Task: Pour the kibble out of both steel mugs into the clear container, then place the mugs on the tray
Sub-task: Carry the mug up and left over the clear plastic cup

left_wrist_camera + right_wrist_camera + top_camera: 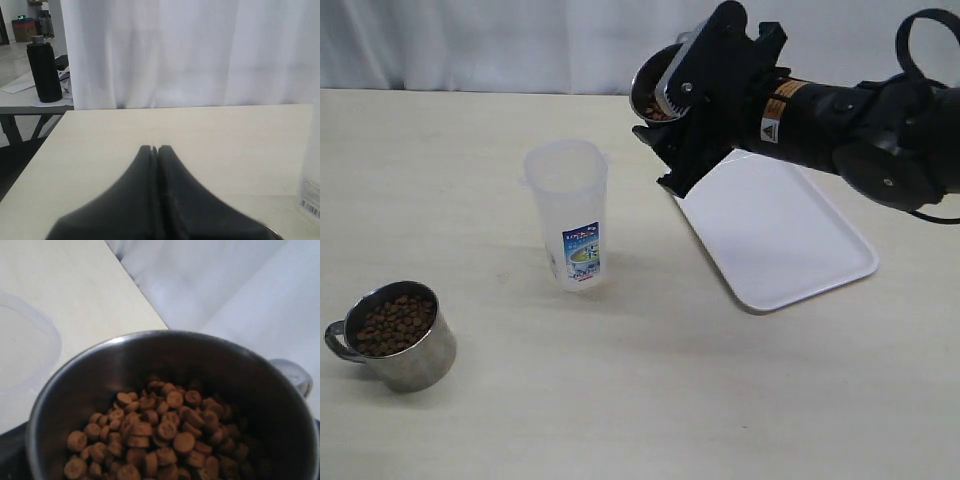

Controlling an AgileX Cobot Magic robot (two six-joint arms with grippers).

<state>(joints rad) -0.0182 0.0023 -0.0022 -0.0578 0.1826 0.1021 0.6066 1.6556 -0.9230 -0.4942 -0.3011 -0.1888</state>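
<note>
My right gripper (672,98) is shut on a steel mug (648,82), held in the air and tipped toward the clear container (567,215), up and to the right of its open rim. The right wrist view looks into this mug (150,342), where kibble (155,435) lies heaped, with the container's rim (25,350) beyond. A second steel mug (408,352), full of kibble (390,322), stands on the table at the front left. The white tray (775,235) lies under my right arm. My left gripper (154,148) is shut on nothing above the table, and the exterior view does not show it.
A white curtain hangs behind the table's far edge. In the left wrist view, a black cylinder (44,70) stands on a separate table beyond the far left corner, and the clear container's side (311,192) shows at the frame's edge.
</note>
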